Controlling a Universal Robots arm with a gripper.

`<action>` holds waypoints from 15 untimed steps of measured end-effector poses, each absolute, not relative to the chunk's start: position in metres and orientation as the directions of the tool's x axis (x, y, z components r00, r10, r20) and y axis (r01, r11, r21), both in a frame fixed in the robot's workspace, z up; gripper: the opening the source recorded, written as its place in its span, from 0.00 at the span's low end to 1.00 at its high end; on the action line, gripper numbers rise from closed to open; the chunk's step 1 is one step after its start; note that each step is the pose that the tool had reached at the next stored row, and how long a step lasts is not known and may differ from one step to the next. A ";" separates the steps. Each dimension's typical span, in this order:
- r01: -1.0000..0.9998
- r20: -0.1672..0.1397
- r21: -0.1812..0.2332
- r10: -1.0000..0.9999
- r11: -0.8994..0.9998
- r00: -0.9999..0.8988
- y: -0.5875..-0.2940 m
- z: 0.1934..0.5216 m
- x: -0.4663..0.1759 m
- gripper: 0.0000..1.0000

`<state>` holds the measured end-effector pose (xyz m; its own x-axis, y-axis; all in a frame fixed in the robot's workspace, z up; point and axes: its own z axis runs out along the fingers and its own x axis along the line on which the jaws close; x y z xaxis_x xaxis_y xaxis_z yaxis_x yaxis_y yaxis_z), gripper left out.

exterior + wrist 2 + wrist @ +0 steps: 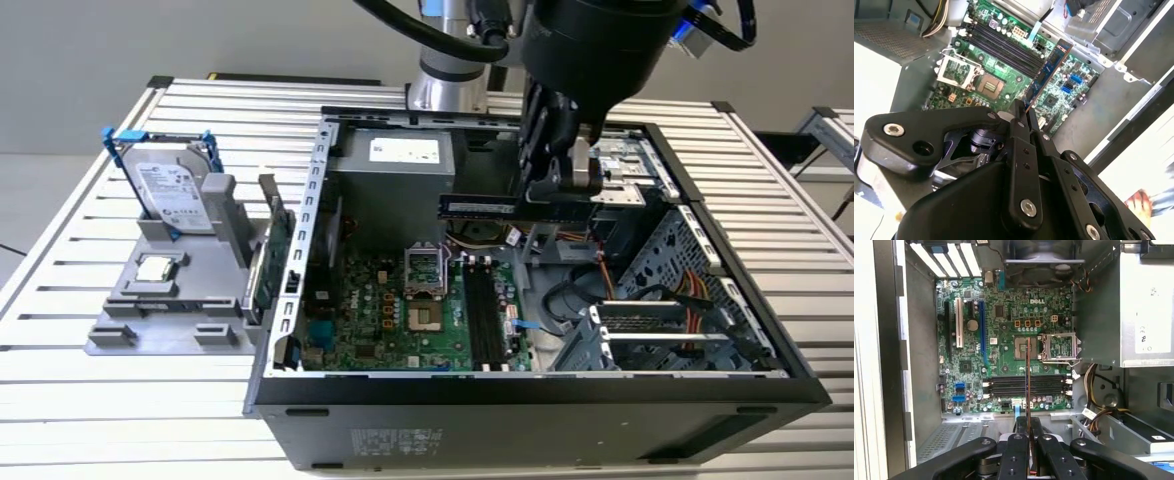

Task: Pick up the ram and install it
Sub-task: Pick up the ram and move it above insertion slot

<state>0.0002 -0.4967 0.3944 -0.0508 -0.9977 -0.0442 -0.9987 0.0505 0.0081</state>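
One memory stick, the ram (501,207), is pinched between the closed fingers of the hand (558,192) in the exterior view. It hangs level above the motherboard (387,310) inside the open computer case (534,405). Its long axis runs sideways, from the hand toward the exterior view's left. Its broad face is turned to the camera and carries a pale sticker whose print is too small to tell. The memory slots (483,320) on the motherboard lie crosswise to the stick. Outside the case, off the motherboard toward the exterior view's left, a hard drive (174,195) with a white label stands in a grey holder on the slatted tabletop (80,400).

Seen in the second wrist view, the ram (1046,75) juts out from the fingertips of the hand (1024,107) over the motherboard (1054,100). Its dark board has a tan edge, and its far end points past the memory slots (1004,47), crossing their direction at roughly a right angle.

Looking down in the first wrist view, the ram (1027,385) shows edge-on as a thin dark line rising from the hand (1029,427). It lies across the memory slots (1024,386) and its far end reaches to just beside the processor socket (1059,347). White lettering is printed on the motherboard (1004,340), and the grey power supply (1149,305) beside it bears a white label.
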 end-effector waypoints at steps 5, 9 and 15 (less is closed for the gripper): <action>-0.999 -0.044 0.008 -0.998 0.051 -0.051 -0.495 0.394 0.004 0.00; -0.999 -0.044 0.008 -0.998 0.051 -0.051 -0.493 0.394 0.006 0.00; -0.999 -0.044 0.008 -0.998 0.051 -0.051 -0.488 0.393 0.009 0.00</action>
